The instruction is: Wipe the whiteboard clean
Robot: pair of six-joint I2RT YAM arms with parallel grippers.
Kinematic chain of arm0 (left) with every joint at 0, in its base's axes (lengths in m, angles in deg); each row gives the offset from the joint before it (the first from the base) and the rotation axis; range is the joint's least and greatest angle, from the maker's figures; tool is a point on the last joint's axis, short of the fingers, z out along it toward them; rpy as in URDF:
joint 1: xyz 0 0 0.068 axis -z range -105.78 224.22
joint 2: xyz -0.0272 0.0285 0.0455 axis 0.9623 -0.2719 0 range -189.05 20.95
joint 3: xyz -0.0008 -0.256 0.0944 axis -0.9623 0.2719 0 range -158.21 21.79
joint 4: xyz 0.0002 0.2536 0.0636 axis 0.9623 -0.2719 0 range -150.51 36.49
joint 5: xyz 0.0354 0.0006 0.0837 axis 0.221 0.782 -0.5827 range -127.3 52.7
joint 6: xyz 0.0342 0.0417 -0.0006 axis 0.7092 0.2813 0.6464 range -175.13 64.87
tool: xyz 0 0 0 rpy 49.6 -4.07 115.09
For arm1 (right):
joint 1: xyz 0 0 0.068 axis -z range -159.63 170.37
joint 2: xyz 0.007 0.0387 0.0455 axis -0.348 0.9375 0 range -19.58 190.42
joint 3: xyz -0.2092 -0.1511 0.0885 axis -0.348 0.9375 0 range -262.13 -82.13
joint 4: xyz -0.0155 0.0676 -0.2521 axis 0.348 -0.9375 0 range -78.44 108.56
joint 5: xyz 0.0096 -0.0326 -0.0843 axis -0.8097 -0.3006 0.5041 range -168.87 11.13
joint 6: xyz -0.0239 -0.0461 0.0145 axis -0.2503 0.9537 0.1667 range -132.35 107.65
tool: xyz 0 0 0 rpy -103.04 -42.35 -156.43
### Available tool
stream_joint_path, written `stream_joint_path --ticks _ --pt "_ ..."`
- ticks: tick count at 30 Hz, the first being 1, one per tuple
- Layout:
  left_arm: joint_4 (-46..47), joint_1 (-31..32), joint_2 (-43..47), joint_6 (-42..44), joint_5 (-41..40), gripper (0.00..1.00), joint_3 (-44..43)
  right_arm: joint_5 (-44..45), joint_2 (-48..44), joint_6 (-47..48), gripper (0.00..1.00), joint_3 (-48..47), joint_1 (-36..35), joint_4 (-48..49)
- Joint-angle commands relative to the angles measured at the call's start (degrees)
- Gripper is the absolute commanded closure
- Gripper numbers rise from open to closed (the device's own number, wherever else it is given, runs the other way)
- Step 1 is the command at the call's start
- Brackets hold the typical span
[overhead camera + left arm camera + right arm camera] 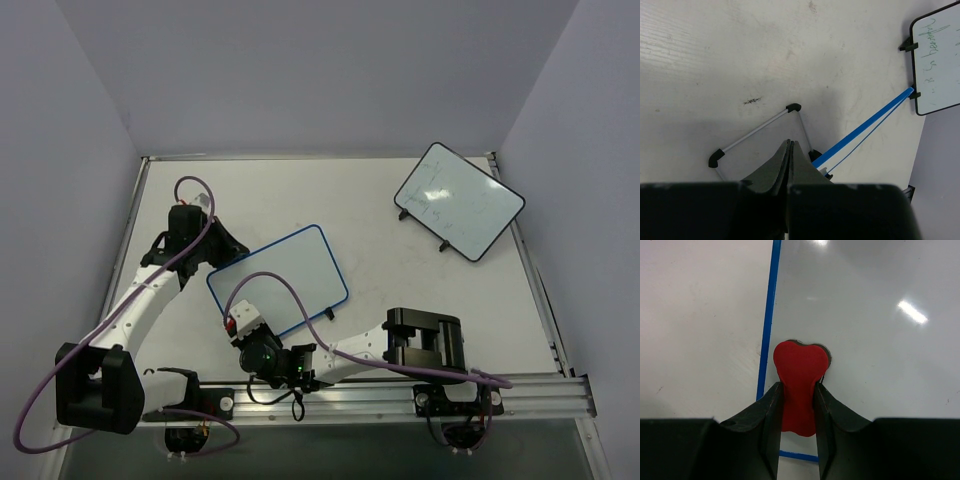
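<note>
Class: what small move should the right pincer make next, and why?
Probably sweep the red eraser across the whiteboard, away from its blue rim: the right pincer grips it near the board's corner, with most of the surface lying ahead.

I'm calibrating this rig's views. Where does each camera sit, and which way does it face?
Top external: fixed above and behind the arm bases, looking down at the white table, the blue-rimmed white whiteboard and the black-rimmed whiteboard; the left arm and right arm show.
Left wrist: on the left arm, looking obliquely across the table toward the black-rimmed whiteboard; the shut left gripper shows.
Right wrist: looking down on the blue-rimmed whiteboard's corner; the right gripper pinches a red pad.
Shared: top and left wrist show both boards.
</note>
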Motion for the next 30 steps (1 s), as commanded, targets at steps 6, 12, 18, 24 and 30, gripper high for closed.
stream_joint_path --ticks 6,12,18,24,30 --pt "-0.1 0.8 -0.9 -0.3 0.6 0.98 -2.5 2.0 -2.4 -4.3 1.00 4.4 1.3 -3.0" --pt "-0.1 1.1 -1.0 -0.3 0.4 0.98 -2.7 3.8 -4.6 -7.1 1.00 7.9 2.5 -3.7" --pt "0.1 1.2 -1.1 -0.3 0.4 0.98 -2.6 4.5 -6.7 -9.1 1.00 10.6 4.1 -4.0" --pt "-0.4 1.2 -1.0 0.0 0.3 0.98 -2.9 5.1 -9.2 -11.0 1.00 13.5 6.7 -4.4" --pt "-0.5 1.2 -1.1 0.0 0.1 0.98 -3.0 5.5 -11.6 -13.3 1.00 16.5 9.3 -5.1"
